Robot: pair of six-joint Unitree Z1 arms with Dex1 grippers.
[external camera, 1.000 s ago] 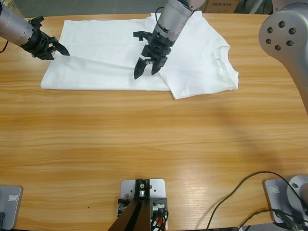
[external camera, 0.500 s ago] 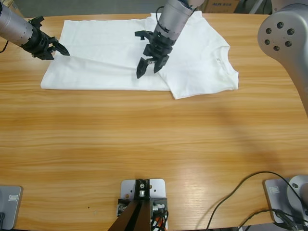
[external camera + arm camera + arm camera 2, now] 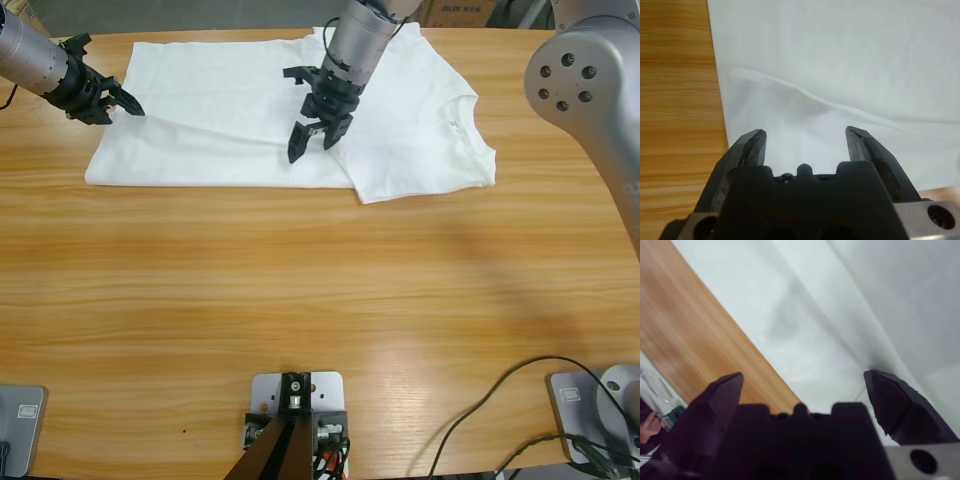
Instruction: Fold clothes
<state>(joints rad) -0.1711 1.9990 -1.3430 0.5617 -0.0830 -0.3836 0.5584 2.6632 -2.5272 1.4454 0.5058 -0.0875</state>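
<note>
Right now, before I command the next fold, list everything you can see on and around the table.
T-shirt: one, white, partly folded, flat at the table's far edge, collar toward the right.
Table: one, long, light wood, bare in front of the shirt.
Cables: black, near right corner.
Cardboard box: brown, beyond the far edge.
Left gripper: black, open, at the shirt's left edge.
Right gripper: black, open, above the shirt's middle, pointing down.
Large silver elbow: upper right.

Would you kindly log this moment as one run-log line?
left gripper: open, at T-shirt edge | right gripper: open, above T-shirt middle | T-shirt: flat on table, partly folded
</note>
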